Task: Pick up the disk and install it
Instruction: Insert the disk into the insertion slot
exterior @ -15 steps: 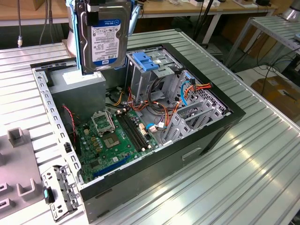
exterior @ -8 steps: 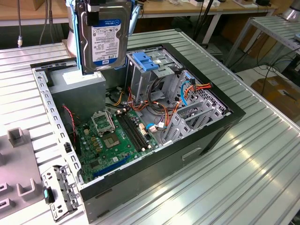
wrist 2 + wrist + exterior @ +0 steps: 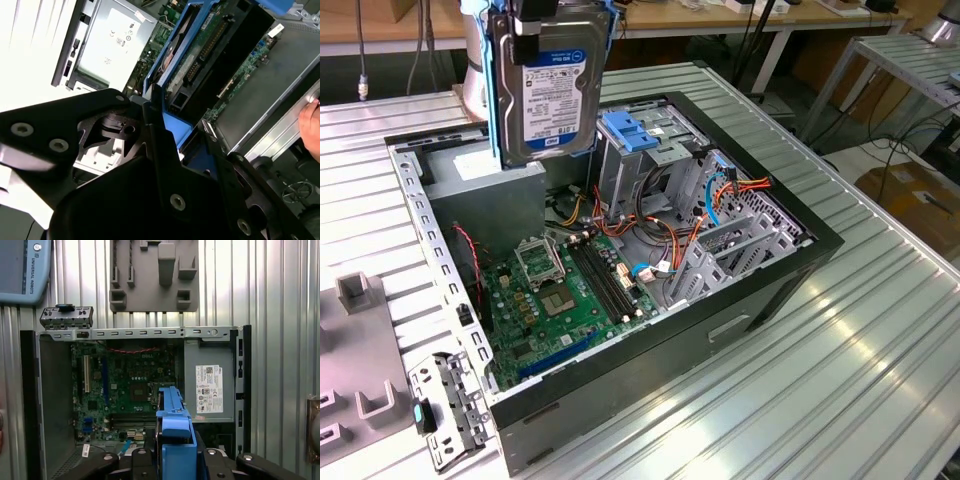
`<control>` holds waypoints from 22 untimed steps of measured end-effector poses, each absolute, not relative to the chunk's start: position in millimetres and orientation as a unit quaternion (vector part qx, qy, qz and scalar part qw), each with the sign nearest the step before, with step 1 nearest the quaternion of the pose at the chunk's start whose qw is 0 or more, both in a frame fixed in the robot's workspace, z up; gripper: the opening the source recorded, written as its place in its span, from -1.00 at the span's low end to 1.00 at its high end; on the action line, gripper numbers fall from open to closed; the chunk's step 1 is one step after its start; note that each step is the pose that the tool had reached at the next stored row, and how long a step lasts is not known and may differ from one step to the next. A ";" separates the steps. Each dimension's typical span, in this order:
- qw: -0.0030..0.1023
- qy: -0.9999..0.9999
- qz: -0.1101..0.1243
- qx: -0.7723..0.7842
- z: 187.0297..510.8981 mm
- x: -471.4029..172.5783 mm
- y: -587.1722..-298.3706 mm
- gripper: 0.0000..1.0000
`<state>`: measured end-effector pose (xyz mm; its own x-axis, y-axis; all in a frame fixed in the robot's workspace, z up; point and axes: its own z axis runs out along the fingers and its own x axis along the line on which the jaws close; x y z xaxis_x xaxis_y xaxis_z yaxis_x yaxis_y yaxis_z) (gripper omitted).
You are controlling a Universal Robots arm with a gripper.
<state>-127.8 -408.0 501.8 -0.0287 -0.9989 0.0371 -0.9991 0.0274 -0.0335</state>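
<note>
Black claw grips the flat grey-metal disk, white-labelled and blue-railed, upright above the open black computer case. Risk: a tilted descent could snag the orange cables or strike the green motherboard.

Ribbed metal table, open computer case lying on it, grey fixture plate alongside

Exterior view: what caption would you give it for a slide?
The end effector holds the disk upright above the open computer case.
</note>
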 end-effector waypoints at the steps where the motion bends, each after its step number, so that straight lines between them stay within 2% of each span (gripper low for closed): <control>1: 0.002 -0.717 0.025 0.697 501.8 -127.8 -410.2 -0.26; 22: 0.002 -0.717 0.025 0.697 501.6 -127.8 -455.4 -0.26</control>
